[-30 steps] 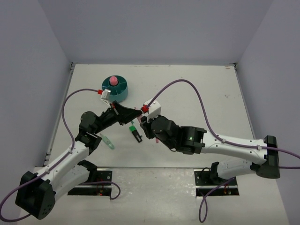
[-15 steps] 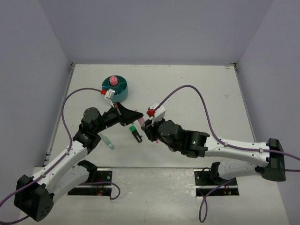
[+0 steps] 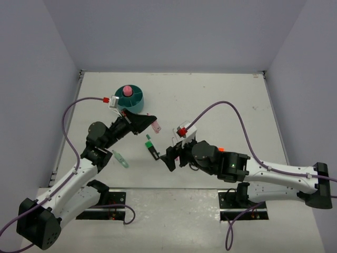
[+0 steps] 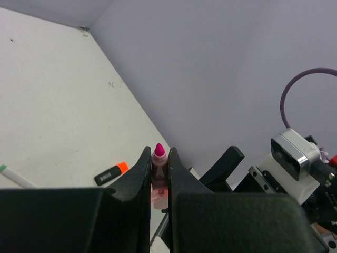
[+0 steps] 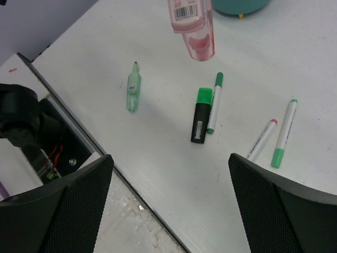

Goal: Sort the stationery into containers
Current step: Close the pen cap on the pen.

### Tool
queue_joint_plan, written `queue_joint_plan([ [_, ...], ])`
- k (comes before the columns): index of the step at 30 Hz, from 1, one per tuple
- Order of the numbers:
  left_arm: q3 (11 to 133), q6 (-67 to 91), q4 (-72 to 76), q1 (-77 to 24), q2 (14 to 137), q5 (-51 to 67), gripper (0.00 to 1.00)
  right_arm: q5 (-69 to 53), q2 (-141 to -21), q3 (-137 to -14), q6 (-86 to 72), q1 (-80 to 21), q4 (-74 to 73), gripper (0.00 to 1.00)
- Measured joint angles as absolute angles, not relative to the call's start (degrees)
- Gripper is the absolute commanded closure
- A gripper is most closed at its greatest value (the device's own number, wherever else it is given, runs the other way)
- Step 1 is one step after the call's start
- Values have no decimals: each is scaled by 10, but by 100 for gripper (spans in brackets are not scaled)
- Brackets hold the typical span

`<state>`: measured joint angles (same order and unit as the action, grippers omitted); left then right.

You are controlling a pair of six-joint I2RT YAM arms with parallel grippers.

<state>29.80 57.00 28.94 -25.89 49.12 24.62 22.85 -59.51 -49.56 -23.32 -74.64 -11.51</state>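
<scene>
Top external: the left arm rises from its base at 7 o'clock, elbow bent, forearm angled toward 2 o'clock. The left gripper (image 3: 149, 123) is pinched tight on a pink marker (image 3: 156, 126), which sticks out past the tips. The teal organizer (image 3: 138, 104) sits close by at 11 o'clock from that gripper, w/ a pink roll (image 3: 126, 90) in its centre cup.

The right arm stretches low from its base at 4 o'clock toward 9 o'clock. The right gripper (image 3: 170, 159) has its fingers spread wide, holding nothing. A black-and-green marker (image 3: 152, 149) lies near it at 10 o'clock, and a pale green marker (image 3: 121, 159) lies further off at 9.

Left wrist: the fingers (image 4: 138, 179) clamp the pink marker's body, tip up. A black-and-orange marker (image 4: 111, 174) lies on the table at 9 o'clock of them.

Right wrist: the pink marker hangs at 12 o'clock. 3 white pens (image 5: 283, 134) lie at 3 o'clock of the black-and-green marker, nearest one touching it.
</scene>
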Motion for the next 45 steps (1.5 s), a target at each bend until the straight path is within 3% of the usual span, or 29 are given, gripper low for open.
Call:
queue_joint_plan([
  [7,290,594,343,-259,490,256,100,133,-524,-492,-331,-657,-117,27],
  [12,263,626,392,-259,490,268,100,-5,-515,-484,-419,-556,-71,29],
  [18,256,645,415,-265,486,277,100,-126,-606,-512,-466,-541,-4,41],
  [27,256,653,417,-268,467,298,100,-197,-701,-563,-488,-532,44,47],
  [31,256,659,420,-268,466,304,100,-207,-705,-592,-481,-528,40,59],
  [33,256,659,423,-268,461,304,100,-215,-705,-595,-479,-523,36,74],
  [35,256,661,425,-268,460,307,99,-221,-706,-595,-475,-519,32,81],
  [36,256,663,424,-268,460,307,93,-226,-706,-595,-472,-518,32,87],
  [38,257,663,417,-268,460,308,63,-234,-708,-595,-469,-516,31,100],
  [40,265,649,393,-268,461,308,22,-237,-711,-595,-469,-515,33,100],
  [42,281,634,353,-270,463,310,0,-237,-713,-595,-467,-516,39,100],
  [45,317,596,274,-272,458,296,0,-236,-713,-595,-458,-516,38,100],
])
